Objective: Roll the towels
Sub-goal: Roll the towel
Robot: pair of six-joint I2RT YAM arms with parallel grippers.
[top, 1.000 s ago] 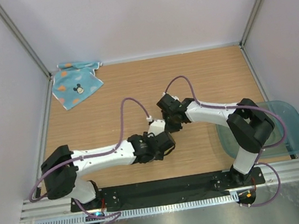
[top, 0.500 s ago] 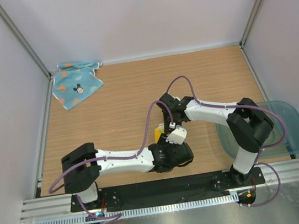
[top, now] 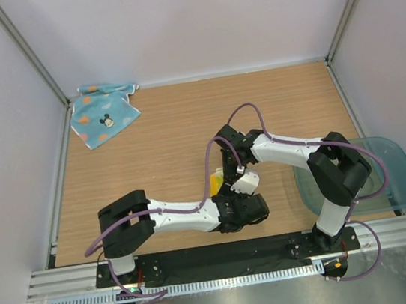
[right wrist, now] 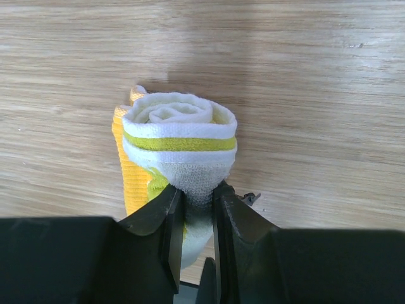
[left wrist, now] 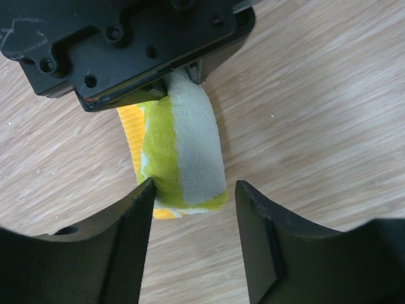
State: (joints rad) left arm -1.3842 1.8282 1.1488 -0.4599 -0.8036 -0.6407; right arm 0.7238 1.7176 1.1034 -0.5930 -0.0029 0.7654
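Found nearest the arm bases, on the pale wooden tabletop (top: 169, 126): black left gripper (left wrist: 193, 190) with jaws apart, straddling one end of the small yellow-and-white terry towel (right wrist: 180, 126) without clamping it, one finger against the cloth and the other clear. Found just beyond: that towel wound into a tight roll lying on the wood, the roll itself pinched between the fingers of the black right gripper (right wrist: 197, 190). Noted further out: clear bluish plastic tub (top: 397, 162) at the right edge, and, in the far left corner, light blue spotted cloth with a cartoon mouse face (top: 103, 114), spread unrolled, well apart from both arms.
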